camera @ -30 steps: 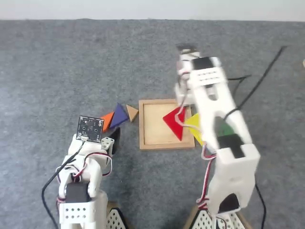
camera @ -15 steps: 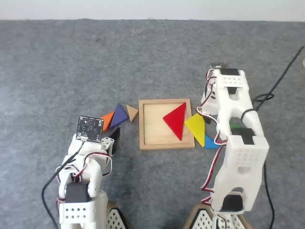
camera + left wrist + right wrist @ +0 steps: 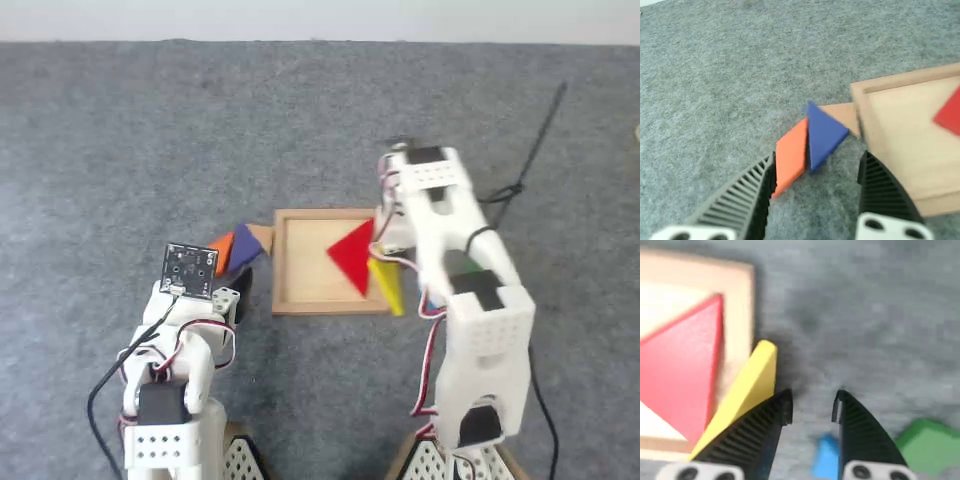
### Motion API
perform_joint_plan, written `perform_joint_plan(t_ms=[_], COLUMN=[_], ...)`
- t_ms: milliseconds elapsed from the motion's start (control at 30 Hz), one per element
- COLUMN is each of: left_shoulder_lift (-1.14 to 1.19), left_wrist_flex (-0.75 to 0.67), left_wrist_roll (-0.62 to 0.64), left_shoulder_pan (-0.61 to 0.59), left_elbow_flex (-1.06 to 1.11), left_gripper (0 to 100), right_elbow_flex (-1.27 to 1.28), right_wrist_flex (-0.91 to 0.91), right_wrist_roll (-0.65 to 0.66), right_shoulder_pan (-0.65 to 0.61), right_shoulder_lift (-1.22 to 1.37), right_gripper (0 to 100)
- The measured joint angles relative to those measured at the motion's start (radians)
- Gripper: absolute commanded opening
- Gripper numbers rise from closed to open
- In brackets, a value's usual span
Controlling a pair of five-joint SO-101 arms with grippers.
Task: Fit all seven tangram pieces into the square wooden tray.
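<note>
The square wooden tray (image 3: 300, 290) lies mid-table with a red triangle (image 3: 352, 258) inside it. A yellow triangle (image 3: 385, 282) leans tilted against the tray's right rim. Off the tray's left side lie an orange parallelogram (image 3: 790, 157), a blue triangle (image 3: 824, 135) and a tan triangle (image 3: 842, 115) that touches the tray rim (image 3: 862, 107). My left gripper (image 3: 815, 167) hovers open just short of the orange and blue pieces. My right gripper (image 3: 812, 402) stands open over the mat beside the yellow triangle (image 3: 747, 395), with nothing between its fingers. A small blue piece (image 3: 826, 457) and a green piece (image 3: 927, 445) lie to the right of it.
The right arm (image 3: 445, 230) hangs over the tray's right edge and hides the mat beyond it. Grey mat stretches open across the far half of the table (image 3: 200, 120). The left arm's base (image 3: 170, 400) stands at the front left.
The right arm swung left, and the tray slid left with the red triangle until it met the tan triangle. The yellow triangle now leans against the tray's right rim. The left arm kept still.
</note>
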Motion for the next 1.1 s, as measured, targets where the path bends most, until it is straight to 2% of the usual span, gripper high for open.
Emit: perform_joint_plan(t_ms=[600,767,933,1100], left_shoulder_lift=[0.0,0.0,0.0,0.0], left_wrist_flex=[0.0,0.0,0.0,0.0], left_wrist_roll=[0.0,0.0,0.0,0.0], left_shoulder_pan=[-0.002,-0.002,0.0,0.0], left_elbow_flex=[0.0,0.0,0.0,0.0], left_gripper=[25,25,25,25], right_elbow_flex=[0.006,0.02,0.172,0.477], right_wrist_flex=[0.038,0.11,0.123,-0.057], right_wrist_roll=[-0.034,-0.034,0.008,0.129], right_shoulder_pan=[-0.245,-0.242,-0.265,-0.285], right_shoulder_lift=[-0.144,-0.166,-0.373,-0.644], right_gripper=[14.4,14.5,14.6,14.5])
